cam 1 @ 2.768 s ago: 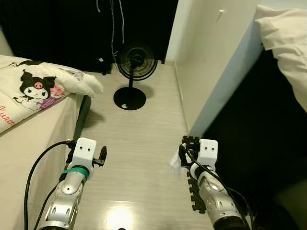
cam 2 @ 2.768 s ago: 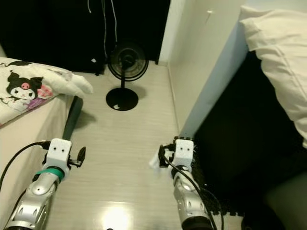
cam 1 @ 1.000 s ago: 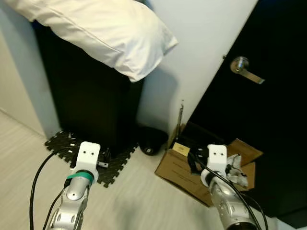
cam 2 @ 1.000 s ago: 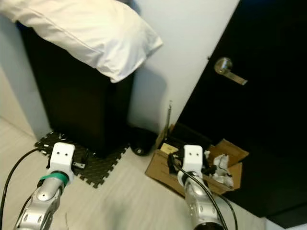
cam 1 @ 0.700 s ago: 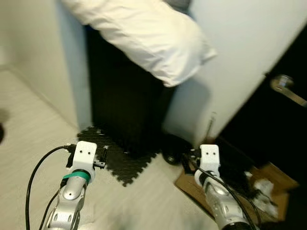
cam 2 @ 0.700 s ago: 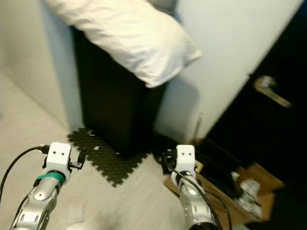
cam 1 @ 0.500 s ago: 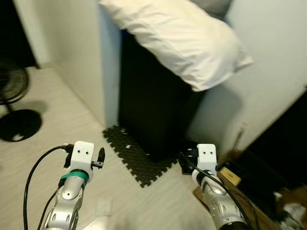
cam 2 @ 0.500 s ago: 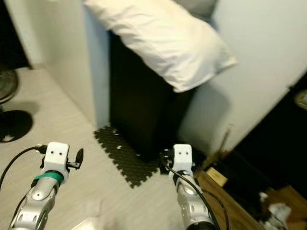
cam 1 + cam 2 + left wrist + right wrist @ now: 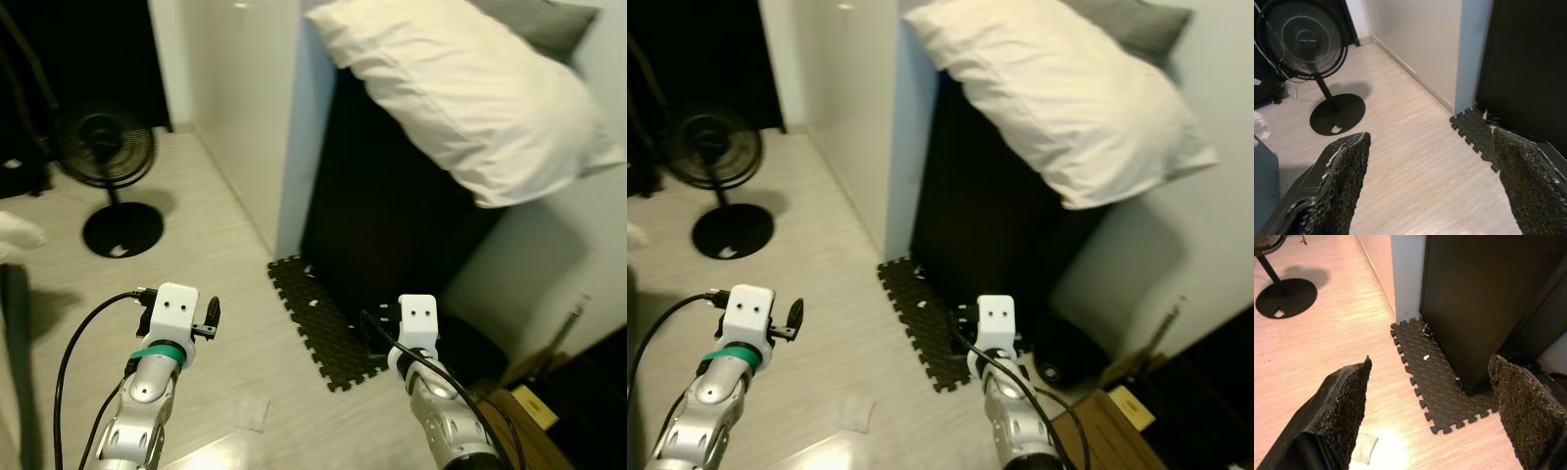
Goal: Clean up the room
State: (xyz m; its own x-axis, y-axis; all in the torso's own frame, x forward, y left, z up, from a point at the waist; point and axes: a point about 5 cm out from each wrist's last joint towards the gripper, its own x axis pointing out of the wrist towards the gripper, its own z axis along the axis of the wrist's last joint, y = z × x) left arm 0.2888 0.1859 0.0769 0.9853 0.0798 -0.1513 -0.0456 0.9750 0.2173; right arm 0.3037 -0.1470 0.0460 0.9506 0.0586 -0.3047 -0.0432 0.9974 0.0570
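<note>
Two grippers are held out low over the pale wooden floor [image 9: 235,294], and both are empty: the left gripper [image 9: 1425,191] has its fingers spread wide, and the right gripper [image 9: 1432,418] likewise. A small white scrap of paper [image 9: 250,414] lies flat on the floor between the two arms, nearer the left one; its long axis cannot be told. A black interlocking foam mat [image 9: 323,318] lies beside it, running diagonally from the white wall corner under a tall black cabinet [image 9: 392,225], on which a large white pillow [image 9: 470,98] rests, overhanging. Open floor stretches to a black standing fan [image 9: 106,157]. Since half a second ago the view has swung left, bringing the fan fully in.
</note>
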